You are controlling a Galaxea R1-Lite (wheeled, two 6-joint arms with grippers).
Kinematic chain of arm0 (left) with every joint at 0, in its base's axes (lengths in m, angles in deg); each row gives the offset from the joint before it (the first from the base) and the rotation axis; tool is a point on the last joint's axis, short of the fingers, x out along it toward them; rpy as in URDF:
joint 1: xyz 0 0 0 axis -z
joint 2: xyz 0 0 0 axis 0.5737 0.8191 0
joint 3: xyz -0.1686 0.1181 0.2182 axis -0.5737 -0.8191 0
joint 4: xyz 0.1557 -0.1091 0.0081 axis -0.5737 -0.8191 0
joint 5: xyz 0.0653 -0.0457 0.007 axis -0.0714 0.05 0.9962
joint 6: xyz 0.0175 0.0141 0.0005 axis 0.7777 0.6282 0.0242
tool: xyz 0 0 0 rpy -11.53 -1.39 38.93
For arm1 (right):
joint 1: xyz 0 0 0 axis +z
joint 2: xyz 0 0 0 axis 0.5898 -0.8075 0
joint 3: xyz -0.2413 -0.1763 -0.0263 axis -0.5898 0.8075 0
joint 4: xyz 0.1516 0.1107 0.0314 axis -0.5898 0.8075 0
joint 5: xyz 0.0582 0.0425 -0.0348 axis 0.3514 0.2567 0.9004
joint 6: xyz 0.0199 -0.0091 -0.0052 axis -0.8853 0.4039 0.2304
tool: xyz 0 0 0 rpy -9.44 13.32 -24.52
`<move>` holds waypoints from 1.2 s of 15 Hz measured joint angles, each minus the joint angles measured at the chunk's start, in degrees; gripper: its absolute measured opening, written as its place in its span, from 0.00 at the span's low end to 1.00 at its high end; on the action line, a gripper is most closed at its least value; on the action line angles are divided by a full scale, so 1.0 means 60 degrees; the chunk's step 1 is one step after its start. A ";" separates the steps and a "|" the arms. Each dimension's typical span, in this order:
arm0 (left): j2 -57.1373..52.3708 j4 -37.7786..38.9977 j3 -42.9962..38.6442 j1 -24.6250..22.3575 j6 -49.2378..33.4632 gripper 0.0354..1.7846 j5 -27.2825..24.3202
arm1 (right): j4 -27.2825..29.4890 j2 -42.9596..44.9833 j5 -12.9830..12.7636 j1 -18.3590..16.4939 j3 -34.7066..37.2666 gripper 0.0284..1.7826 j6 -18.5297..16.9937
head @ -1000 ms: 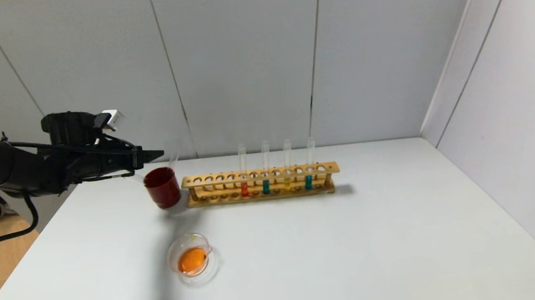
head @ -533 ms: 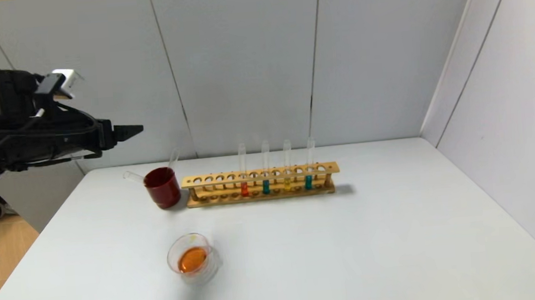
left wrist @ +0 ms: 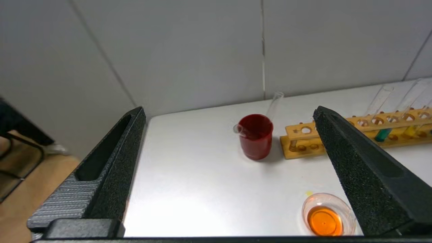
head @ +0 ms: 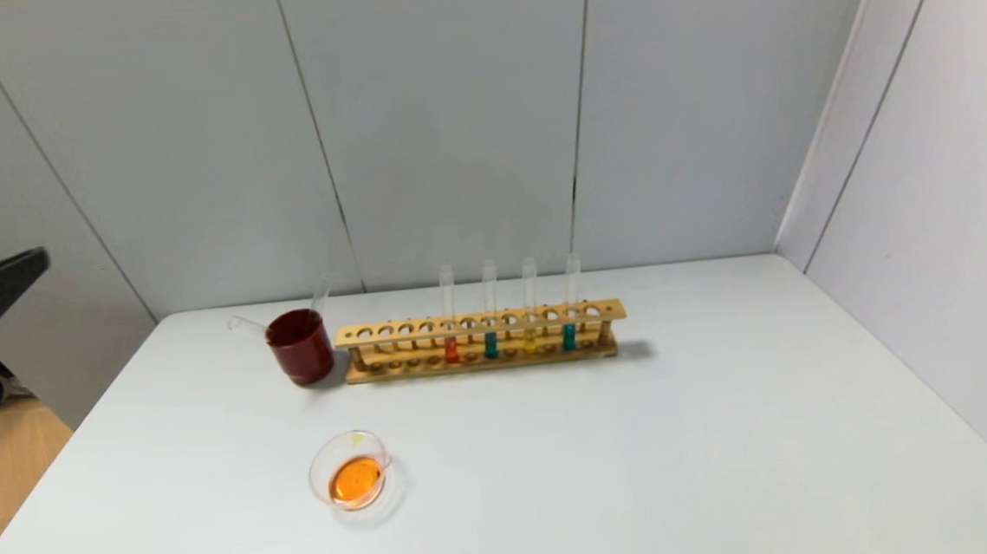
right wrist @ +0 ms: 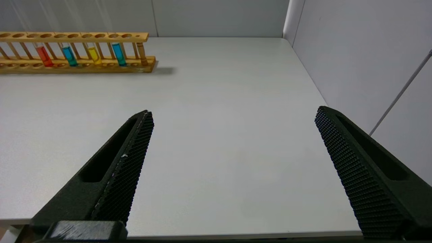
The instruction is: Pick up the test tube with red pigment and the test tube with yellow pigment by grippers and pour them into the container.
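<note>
Container (head: 353, 478) holding orange liquid, grippers empty

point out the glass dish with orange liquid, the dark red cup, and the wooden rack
glass dish (head: 352, 481), head view, on the orange liquid pooled in its bottom.
dark red cup (head: 301, 349), head view, on its outer wall.
wooden rack (head: 479, 321), head view, on the top rail between holes.

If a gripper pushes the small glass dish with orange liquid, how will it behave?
The glass dish is low and wide, so it probably slides rather than tips. Its orange liquid may slosh. Being clear glass, it is likely slippery and fragile.
</note>
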 joint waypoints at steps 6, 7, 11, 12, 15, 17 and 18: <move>-0.5037 -0.0831 -0.2172 0.0234 0.0004 0.98 0.0014 | 0.0000 0.0000 -0.0004 0.0000 0.0000 0.98 0.0000; -0.5715 -0.1085 -0.2420 0.0293 0.0000 0.98 -0.0093 | 0.0000 0.0000 -0.0004 0.0004 0.0000 0.98 0.0000; -0.7741 -0.0693 -0.4098 0.0408 -0.0311 0.98 -0.1347 | 0.0000 0.0000 0.0000 -0.0004 0.0000 0.98 0.0000; -0.7967 -0.0055 -0.4795 0.0421 -0.0394 0.98 -0.1526 | 0.0000 0.0000 0.0000 -0.0004 0.0000 0.98 -0.0004; -0.8273 0.1272 -0.6510 0.0433 -0.0569 0.98 -0.1632 | 0.0000 0.0000 -0.0004 0.0000 0.0000 0.98 -0.0004; -0.8334 0.0589 -0.6780 0.0437 -0.0557 0.98 -0.1402 | 0.0000 0.0000 0.0000 0.0000 0.0000 0.98 0.0000; -0.8342 0.0000 -0.6827 0.0439 -0.0547 0.98 -0.1124 | 0.0000 0.0000 -0.0004 0.0000 0.0000 0.98 0.0000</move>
